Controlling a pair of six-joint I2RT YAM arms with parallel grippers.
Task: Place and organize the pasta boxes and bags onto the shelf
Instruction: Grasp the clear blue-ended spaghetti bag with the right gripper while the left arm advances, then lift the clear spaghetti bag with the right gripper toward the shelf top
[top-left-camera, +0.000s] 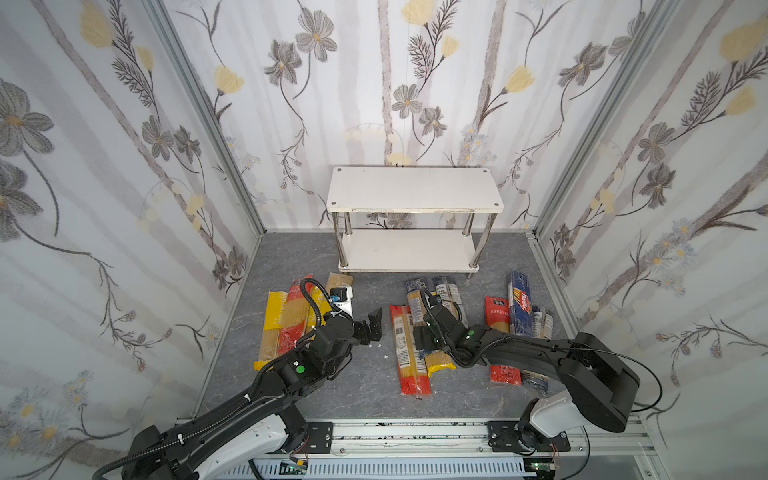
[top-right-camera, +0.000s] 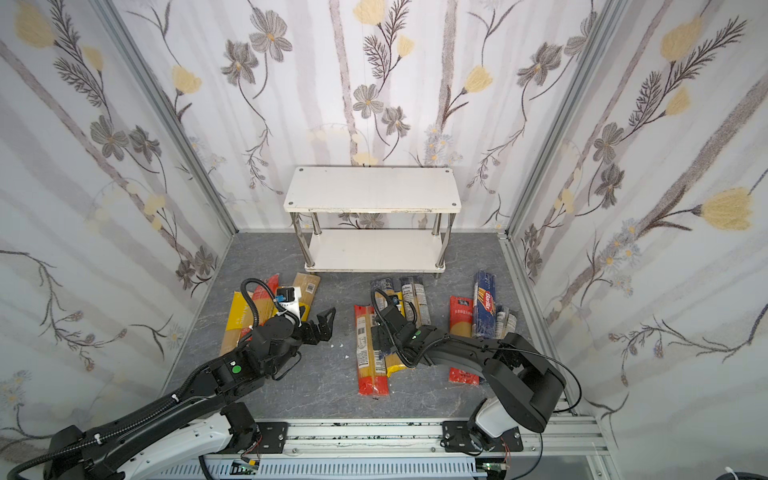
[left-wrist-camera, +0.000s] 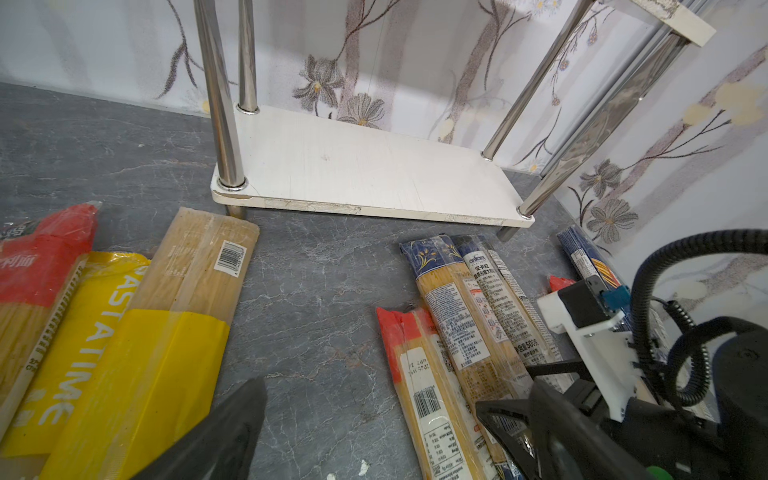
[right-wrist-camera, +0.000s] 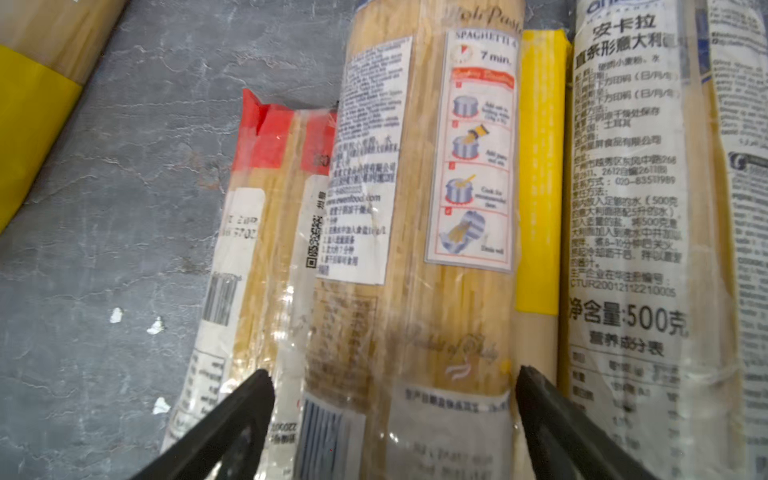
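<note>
The white two-tier shelf (top-left-camera: 415, 189) stands empty at the back wall; its lower board (left-wrist-camera: 365, 166) is bare. Pasta bags lie on the floor in three groups: yellow and red ones (top-left-camera: 276, 320) at the left, a middle pile (top-left-camera: 405, 357), and the blue Barilla box (top-left-camera: 521, 303) with a red bag (top-left-camera: 496, 316) at the right. My right gripper (right-wrist-camera: 395, 378) hangs low over the middle pile, open, its fingers astride a clear spaghetti bag (right-wrist-camera: 415, 270). My left gripper (top-left-camera: 372, 324) is open over bare floor between the left and middle groups.
Grey marbled floor (top-left-camera: 365, 374) is boxed in by flowered walls on three sides. A metal rail (top-left-camera: 415, 432) carrying both arm bases runs along the front. Small white crumbs (right-wrist-camera: 156, 326) lie on the floor beside the middle pile.
</note>
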